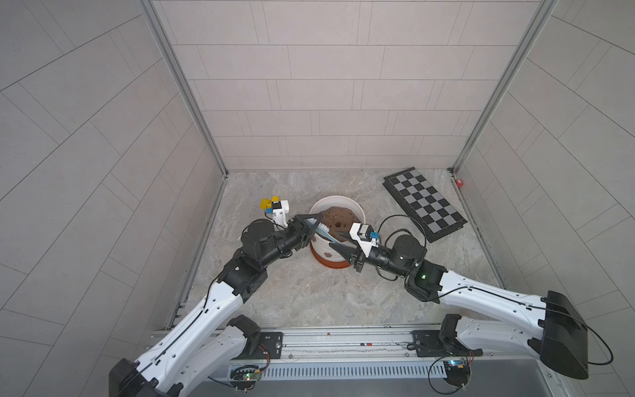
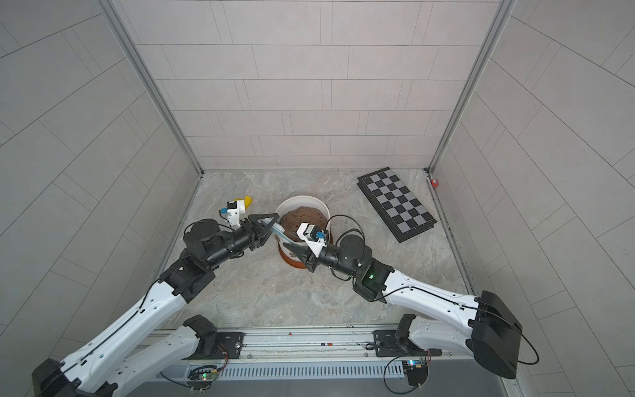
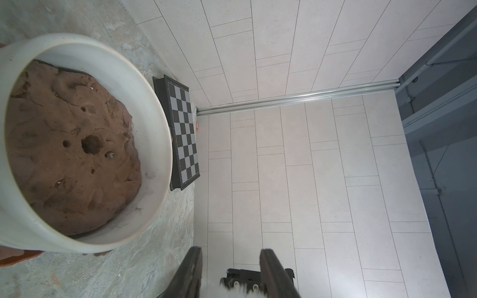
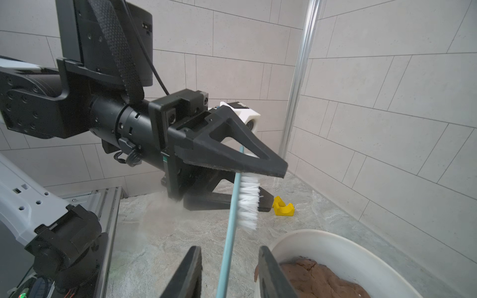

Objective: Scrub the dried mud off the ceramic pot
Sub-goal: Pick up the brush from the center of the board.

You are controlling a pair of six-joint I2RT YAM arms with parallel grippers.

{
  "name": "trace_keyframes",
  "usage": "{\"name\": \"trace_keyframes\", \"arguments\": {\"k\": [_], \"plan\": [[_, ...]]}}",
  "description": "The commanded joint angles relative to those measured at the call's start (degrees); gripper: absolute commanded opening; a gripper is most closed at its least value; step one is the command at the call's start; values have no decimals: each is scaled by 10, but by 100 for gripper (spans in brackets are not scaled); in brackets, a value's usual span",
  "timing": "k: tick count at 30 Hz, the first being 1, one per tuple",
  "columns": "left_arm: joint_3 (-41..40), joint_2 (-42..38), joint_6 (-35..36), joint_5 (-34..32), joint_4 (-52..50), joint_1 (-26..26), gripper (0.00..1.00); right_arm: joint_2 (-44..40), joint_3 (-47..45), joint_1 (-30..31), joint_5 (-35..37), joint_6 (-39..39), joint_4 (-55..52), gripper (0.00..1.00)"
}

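Observation:
The white ceramic pot [image 1: 336,198] [image 2: 302,198] stands mid-table on an orange saucer [image 1: 333,265]. A patch of dried mud [image 1: 328,255] [image 2: 292,255] clings to its near side. Above the pot's near-left rim a brush [image 4: 233,206] with a light-blue handle and white bristles [image 4: 249,201] hangs between both arms. My left gripper [image 1: 318,225] [image 4: 276,187] is shut on the brush head; bristles [image 3: 229,292] fill the gap between its jaws. My right gripper [image 1: 334,240] [image 4: 228,249] is open, the handle running between its jaws with a gap on each side.
A brown soil mound [image 3: 72,144] with a central hole fills the pot [image 3: 154,116]. A folded chessboard [image 1: 424,204] lies at the back right. A small yellow piece [image 1: 268,202] [image 4: 282,206] sits behind the left wrist. Tiled walls enclose three sides.

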Motion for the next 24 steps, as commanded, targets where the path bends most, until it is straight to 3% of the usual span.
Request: {"name": "trace_keyframes", "arguments": {"k": [1, 10, 13, 15, 20, 24], "plan": [[18, -4, 0, 10, 4, -2, 17, 6, 18, -3, -13, 4, 1, 30], [18, -4, 0, 14, 0, -2, 18, 17, 19, -9, -32, 21, 18, 18], [16, -2, 0, 15, 0, -3, 21, 16, 20, -11, -40, 22, 15, 9], [18, -2, 5, 12, -11, -3, 26, 13, 18, -14, -42, 22, 16, 0], [22, 0, 24, 4, -43, -3, 50, -2, 13, -21, -41, 18, 13, 0], [50, 5, 86, -22, -120, -3, 64, -24, 4, -39, -40, 14, -3, 0]]}}
